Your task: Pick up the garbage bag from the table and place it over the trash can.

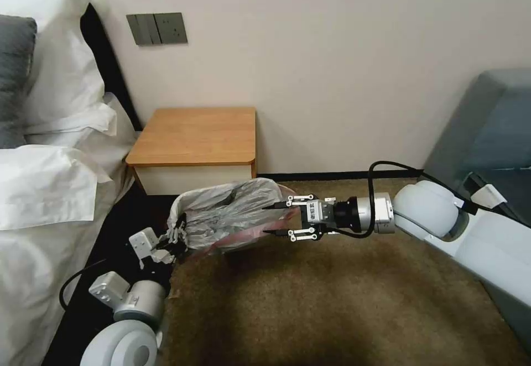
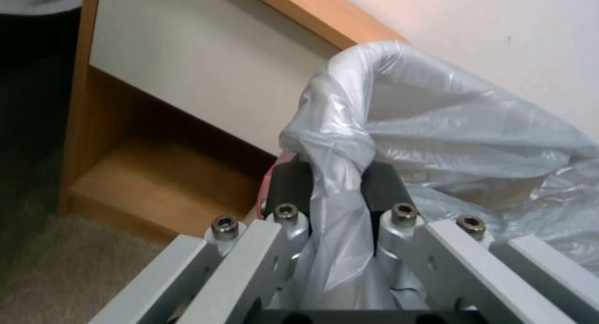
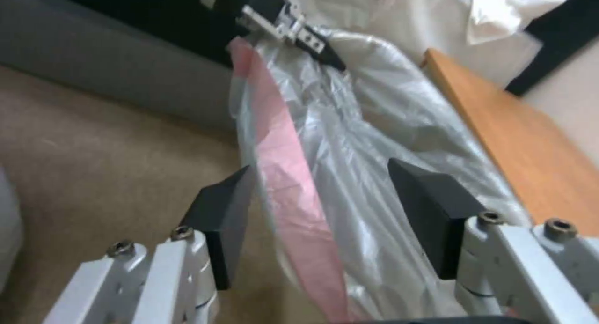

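The garbage bag [image 1: 227, 214], crinkly grey film with a pinkish-red edge, is spread out low in front of the table [image 1: 196, 134], an orange-brown nightstand. The trash can is hidden beneath the film. My left gripper [image 1: 174, 238] is shut on the bag's left end; in the left wrist view the film [image 2: 399, 108] is bunched between the black pads of this gripper [image 2: 337, 186]. My right gripper [image 1: 276, 219] is open at the bag's right end. In the right wrist view its fingers [image 3: 224, 211] straddle the pink edge [image 3: 281, 155] without pinching it, and the left gripper [image 3: 299, 31] shows at the far end.
A bed with white pillows [image 1: 50, 134] runs along the left, close to my left arm. A grey sofa [image 1: 487, 134] stands at the right. The wall [image 1: 332, 51] is behind the nightstand. Brown carpet [image 1: 332, 299] covers the floor in front.
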`<state>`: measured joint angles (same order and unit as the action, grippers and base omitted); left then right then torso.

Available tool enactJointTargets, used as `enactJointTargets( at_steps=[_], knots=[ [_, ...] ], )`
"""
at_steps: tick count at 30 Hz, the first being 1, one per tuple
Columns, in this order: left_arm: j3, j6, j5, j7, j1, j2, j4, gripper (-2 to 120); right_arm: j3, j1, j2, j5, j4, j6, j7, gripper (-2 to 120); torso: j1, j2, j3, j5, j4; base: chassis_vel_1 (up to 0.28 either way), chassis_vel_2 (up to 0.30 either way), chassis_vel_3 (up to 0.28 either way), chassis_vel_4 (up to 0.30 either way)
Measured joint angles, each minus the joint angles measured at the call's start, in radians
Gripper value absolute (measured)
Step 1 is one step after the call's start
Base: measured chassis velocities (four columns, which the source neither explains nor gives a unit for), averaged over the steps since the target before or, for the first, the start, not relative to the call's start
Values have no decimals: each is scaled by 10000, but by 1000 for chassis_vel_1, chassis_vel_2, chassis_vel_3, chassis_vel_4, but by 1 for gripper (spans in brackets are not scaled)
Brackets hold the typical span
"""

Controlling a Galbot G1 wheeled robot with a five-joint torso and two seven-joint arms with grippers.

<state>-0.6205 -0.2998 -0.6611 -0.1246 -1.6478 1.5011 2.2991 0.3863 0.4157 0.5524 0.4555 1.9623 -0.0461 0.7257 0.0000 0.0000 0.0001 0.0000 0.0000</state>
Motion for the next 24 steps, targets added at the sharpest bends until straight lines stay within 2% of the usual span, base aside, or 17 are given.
enactJointTargets(
  at_steps=[10,19,23,24],
  knots=[
    [-12,53,158,106,16,-41,-25,10,493,-747,66,402,-285,391,641,54,0,0,0,0,0,0,0,0,0],
    [-9,71,160,110,55,-30,-69,10,568,-745,131,451,-437,455,999,52,0,0,0,0,0,0,0,0,0],
    [-2,72,160,115,53,-30,-68,10,571,-738,157,445,-512,472,1075,50,1,0,0,0,0,0,0,0,0],
    [1,72,160,115,50,-30,-69,10,576,-738,162,443,-529,479,1093,45,0,0,-1,0,0,0,0,0,0]
  ],
)
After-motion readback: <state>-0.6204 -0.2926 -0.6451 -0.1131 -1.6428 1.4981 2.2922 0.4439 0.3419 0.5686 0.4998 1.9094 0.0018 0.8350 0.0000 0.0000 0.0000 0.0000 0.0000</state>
